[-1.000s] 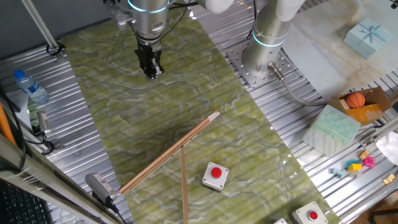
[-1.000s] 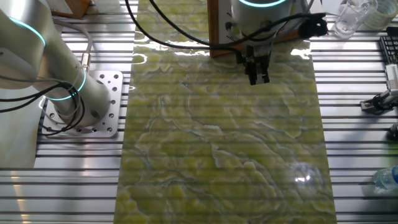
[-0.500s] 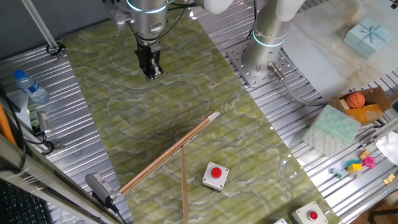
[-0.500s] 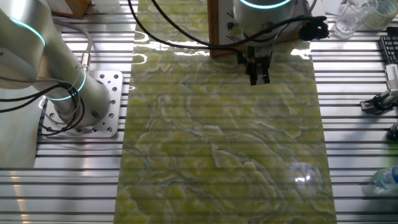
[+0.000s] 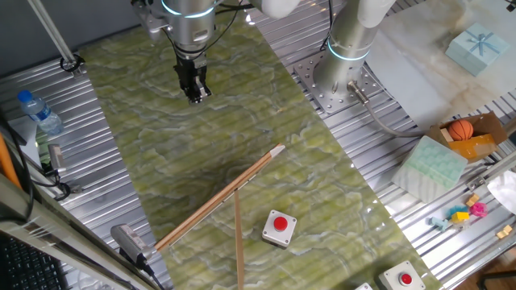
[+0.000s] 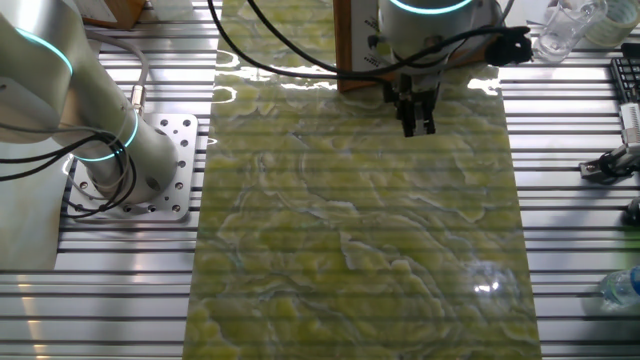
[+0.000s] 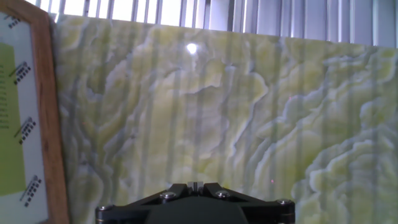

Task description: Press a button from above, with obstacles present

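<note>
Hanging my claw over far end of green mat, fingers pointing down; clenched shut on nothing. Button in its grey box sits well apart, near mat's opposite end. Wooden-framed board stands upright beside box, across my path. Risk: low approach clips board, knocks it into box. Second button box at bench corner could mislead.

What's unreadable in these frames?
- Gripper finger gap: too small in both fixed views; fingertips show closed in the hand view.
- Button: outside the other fixed view and the hand view.
- Wooden strip beside board: bottom edge of one fixed view cuts it.
</note>
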Robot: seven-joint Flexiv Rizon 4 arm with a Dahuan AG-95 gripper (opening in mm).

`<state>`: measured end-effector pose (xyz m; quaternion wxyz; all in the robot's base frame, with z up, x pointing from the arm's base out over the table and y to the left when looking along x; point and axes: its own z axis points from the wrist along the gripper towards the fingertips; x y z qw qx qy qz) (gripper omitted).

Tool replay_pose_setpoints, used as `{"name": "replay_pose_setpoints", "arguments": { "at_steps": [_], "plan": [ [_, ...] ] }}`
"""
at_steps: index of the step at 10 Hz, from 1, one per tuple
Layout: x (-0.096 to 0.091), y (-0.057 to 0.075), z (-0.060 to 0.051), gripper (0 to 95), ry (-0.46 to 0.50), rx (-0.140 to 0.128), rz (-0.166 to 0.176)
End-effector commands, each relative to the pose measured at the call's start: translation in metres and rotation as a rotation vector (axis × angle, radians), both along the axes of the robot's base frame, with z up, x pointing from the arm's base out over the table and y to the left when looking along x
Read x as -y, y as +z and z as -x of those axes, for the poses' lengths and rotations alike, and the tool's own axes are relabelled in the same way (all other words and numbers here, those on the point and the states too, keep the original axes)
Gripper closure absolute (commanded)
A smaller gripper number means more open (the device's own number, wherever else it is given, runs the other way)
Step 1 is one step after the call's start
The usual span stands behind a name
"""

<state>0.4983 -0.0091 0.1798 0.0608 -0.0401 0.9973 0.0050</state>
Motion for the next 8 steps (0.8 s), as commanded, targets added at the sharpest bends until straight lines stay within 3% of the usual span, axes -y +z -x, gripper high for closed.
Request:
{"name": "replay_pose_setpoints", "arguments": {
  "at_steps": [1,5,8],
  "plan": [
    [-0.0002,-0.0001,0.0001,95.0,-0.003,0.000,0.001],
    [-0.0001,-0.0001,0.0002,95.0,0.001,-0.008,0.013],
    [-0.0001,-0.0001,0.0002,95.0,-0.050,-0.007,0.011]
  ]
}}
